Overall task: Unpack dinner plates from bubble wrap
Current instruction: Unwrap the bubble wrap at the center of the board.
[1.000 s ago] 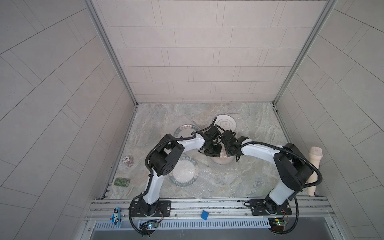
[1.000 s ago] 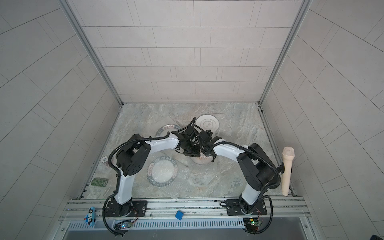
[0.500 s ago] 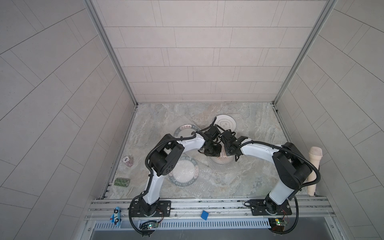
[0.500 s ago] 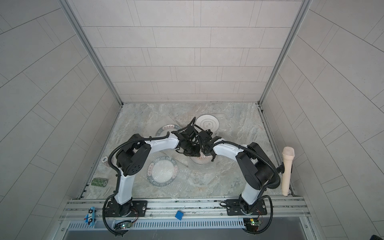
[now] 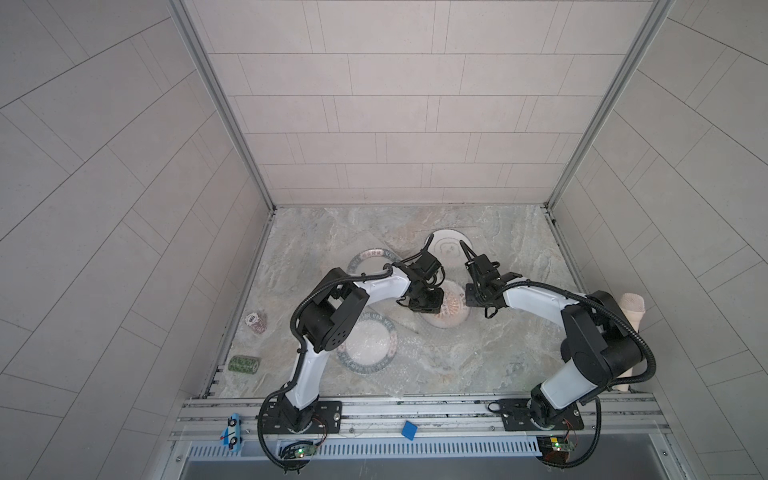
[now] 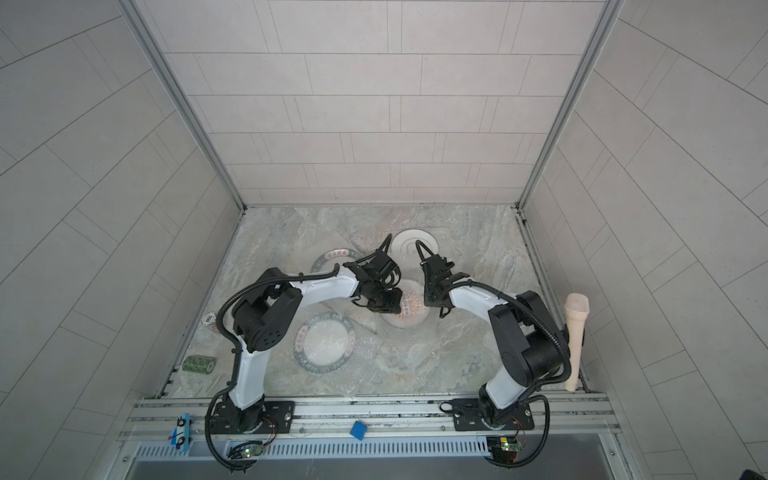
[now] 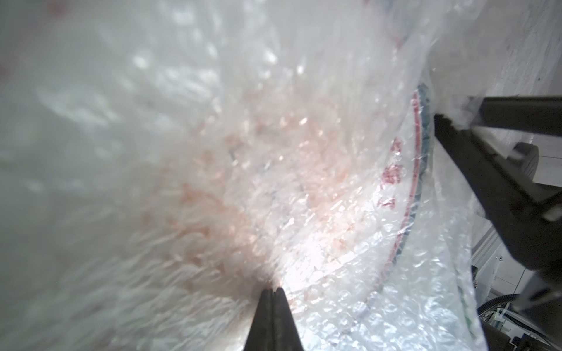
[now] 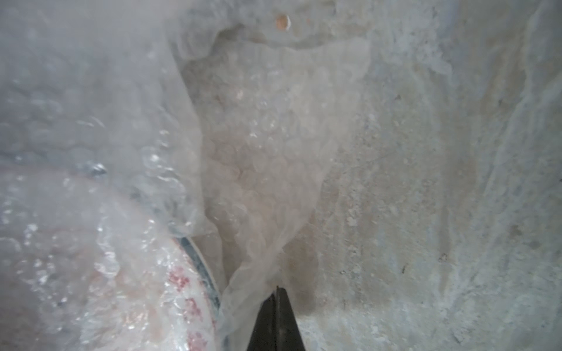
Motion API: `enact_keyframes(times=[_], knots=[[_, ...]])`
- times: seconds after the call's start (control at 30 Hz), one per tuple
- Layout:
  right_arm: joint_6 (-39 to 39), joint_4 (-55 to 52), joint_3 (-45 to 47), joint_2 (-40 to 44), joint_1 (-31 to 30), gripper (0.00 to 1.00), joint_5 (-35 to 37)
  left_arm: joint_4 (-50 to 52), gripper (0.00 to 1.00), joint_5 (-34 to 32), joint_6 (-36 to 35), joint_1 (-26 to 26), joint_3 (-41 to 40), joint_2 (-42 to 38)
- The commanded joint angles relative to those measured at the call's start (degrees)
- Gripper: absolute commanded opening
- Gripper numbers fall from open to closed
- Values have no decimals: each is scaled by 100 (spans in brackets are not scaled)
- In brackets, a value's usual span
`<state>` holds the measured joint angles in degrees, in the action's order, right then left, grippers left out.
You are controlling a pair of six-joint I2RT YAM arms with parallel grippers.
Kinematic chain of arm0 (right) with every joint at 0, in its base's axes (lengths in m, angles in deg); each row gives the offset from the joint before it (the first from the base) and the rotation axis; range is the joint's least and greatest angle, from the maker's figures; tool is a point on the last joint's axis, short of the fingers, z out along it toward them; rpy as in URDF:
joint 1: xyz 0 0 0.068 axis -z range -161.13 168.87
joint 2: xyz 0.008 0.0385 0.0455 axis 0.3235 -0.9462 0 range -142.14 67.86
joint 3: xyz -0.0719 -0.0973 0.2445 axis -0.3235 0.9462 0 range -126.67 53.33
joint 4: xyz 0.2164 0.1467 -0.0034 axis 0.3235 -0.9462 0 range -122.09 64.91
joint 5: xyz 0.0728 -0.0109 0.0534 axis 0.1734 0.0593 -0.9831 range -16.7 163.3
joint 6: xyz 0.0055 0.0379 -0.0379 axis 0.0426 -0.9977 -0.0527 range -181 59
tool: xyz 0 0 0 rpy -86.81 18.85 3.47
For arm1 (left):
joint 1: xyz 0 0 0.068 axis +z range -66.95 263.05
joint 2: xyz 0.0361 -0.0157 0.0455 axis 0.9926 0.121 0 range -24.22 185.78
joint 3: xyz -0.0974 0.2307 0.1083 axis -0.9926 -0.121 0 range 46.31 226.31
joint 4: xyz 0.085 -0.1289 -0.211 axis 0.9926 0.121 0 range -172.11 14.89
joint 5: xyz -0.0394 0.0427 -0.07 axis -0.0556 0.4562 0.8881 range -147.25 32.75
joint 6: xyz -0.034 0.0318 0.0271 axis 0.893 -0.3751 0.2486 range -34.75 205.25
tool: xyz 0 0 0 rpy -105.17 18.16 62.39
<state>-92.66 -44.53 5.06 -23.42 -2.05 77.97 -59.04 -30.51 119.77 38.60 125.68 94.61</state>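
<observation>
The orange-sunburst dinner plate (image 5: 451, 309) (image 6: 409, 311) lies mid-table under clear bubble wrap (image 7: 304, 182). My left gripper (image 7: 272, 290) is shut, pinching that wrap over the plate's centre; it is also seen in a top view (image 5: 424, 305). My right gripper (image 8: 277, 288) is shut on a loose corner of the bubble wrap (image 8: 267, 152) just beside the plate's rim (image 8: 194, 304), on the plate's right side in a top view (image 5: 471, 297). Two green-rimmed plates (image 5: 370, 353) (image 5: 370, 258) and a white ringed plate (image 5: 451, 247) lie uncovered.
A flat bubble-wrap sheet (image 5: 419, 365) lies under the near green-rimmed plate. By the left wall are a pinkish cup (image 5: 255, 322) and a green patterned roll (image 5: 243, 365). A beige textured cylinder (image 5: 631, 332) leans at the right wall. A blue square (image 5: 409, 430) rests on the front rail.
My right gripper has shut on the wrap's corner and drawn a little to the right, away from the left gripper. The left gripper stays shut over the plate.
</observation>
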Motion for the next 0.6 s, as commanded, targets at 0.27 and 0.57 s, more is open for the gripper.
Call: enact_keyframes(times=[0.27, 0.57], knots=[[-377, 26, 311, 439, 431, 32, -255, 536, 0, -120, 22, -20, -236, 411], [-567, -528, 221, 929, 662, 66, 311, 501, 0, -17, 8, -12, -261, 326]])
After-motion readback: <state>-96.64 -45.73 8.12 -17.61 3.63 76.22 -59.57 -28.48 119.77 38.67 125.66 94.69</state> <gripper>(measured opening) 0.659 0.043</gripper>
